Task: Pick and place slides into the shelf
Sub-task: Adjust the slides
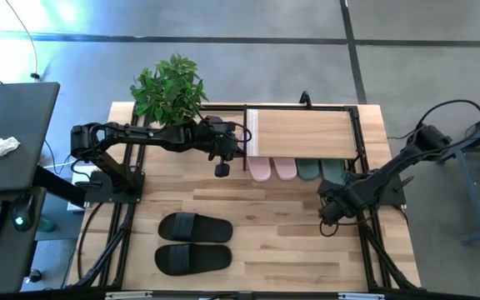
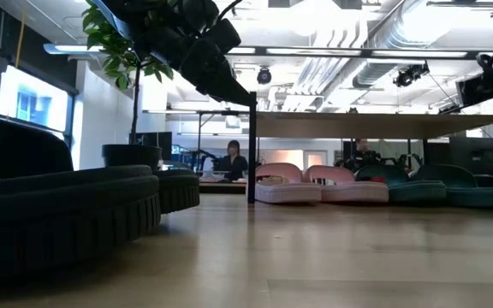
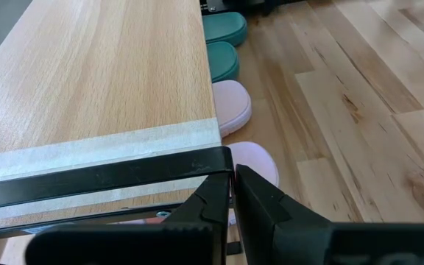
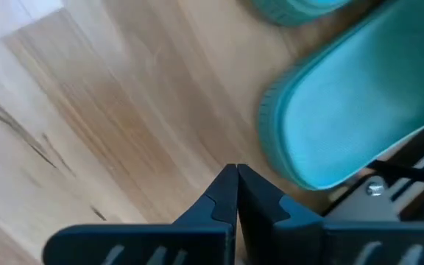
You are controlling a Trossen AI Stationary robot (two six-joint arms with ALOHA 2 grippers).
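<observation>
From my overhead feed I counted six slides in three pairs. Two black slides [image 1: 193, 242] lay side by side on the wooden table [image 1: 290, 250] in the lower left of the frame, well apart from the shelf [image 1: 302, 133]. The other four sat in a row under the shelf's light plank top, heels poking out along its lower edge: two pink slides [image 1: 272, 170] on the left, two green slides [image 1: 322, 171] on the right. At table height I saw the same row, the two pink slides [image 2: 323, 182] and then the green slides [image 2: 435, 185] to their right beneath the plank.

One potted plant [image 1: 170, 90] stood at the upper left of the table, just beside the shelf's left end.

I had two arms in view. The left gripper [image 1: 222, 169] hung at the shelf's lower left corner, close to the nearest pink slide; on its wrist camera I saw its fingers [image 3: 260, 202] closed on the black frame bar. The right gripper [image 1: 327, 218] sat lower right of the shelf, near the green pair, its fingers [image 4: 219, 202] closed and empty over bare wood, one green slide [image 4: 352, 125] just beside them.
</observation>
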